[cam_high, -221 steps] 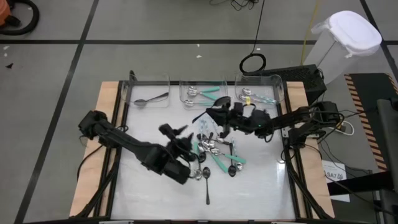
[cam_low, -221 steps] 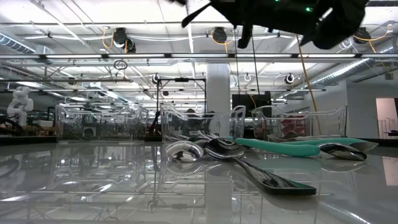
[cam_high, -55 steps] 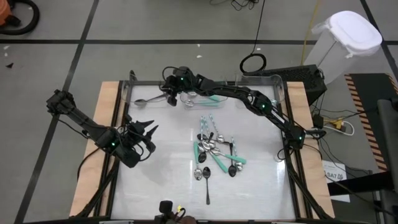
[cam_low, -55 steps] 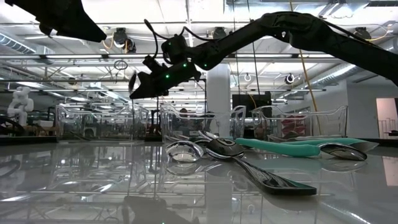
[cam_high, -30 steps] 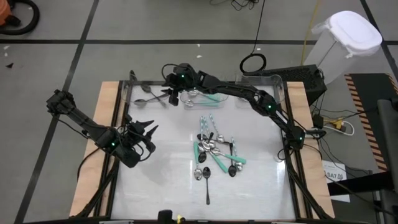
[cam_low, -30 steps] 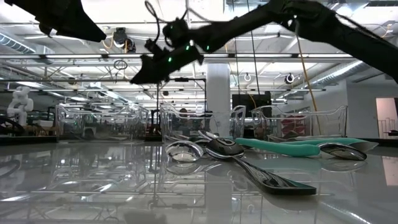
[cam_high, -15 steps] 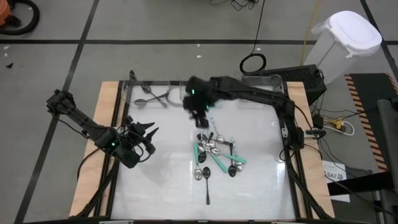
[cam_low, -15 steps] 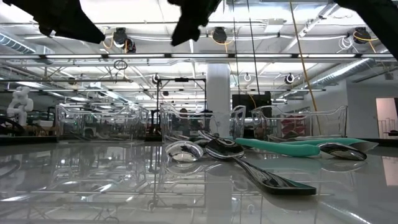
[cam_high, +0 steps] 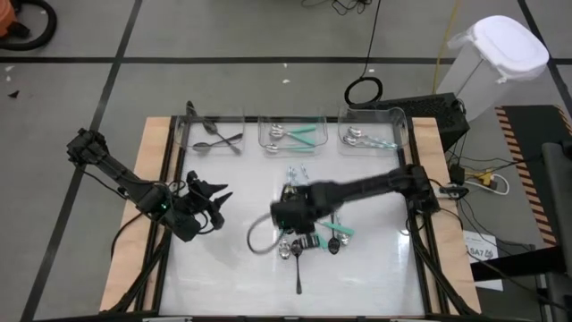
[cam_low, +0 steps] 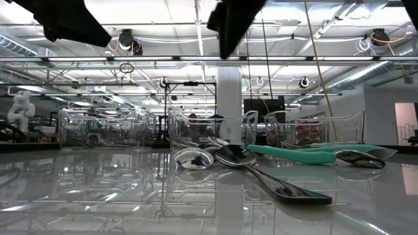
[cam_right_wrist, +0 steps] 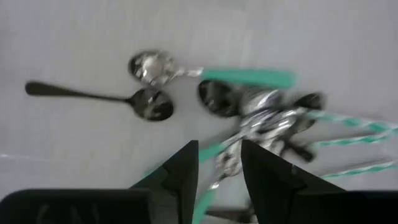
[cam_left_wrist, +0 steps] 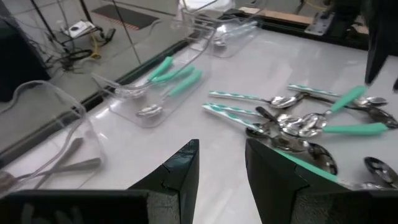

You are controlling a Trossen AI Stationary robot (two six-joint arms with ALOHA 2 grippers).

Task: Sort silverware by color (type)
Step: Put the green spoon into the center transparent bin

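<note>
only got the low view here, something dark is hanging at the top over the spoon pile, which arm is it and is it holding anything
observer: That is the right end effector, above the pile of spoons. Its fingers are apart with nothing between them.
operator: ok and the bins, i just see clear plastic
observer: The left bin holds two dark spoons. The middle bin holds teal-handled ones and the right bin pale-blue-handled ones.
operator: any dark one still loose
observer: Yes, one dark spoon lies at the pile's edge, handle pointing away from it.
</note>
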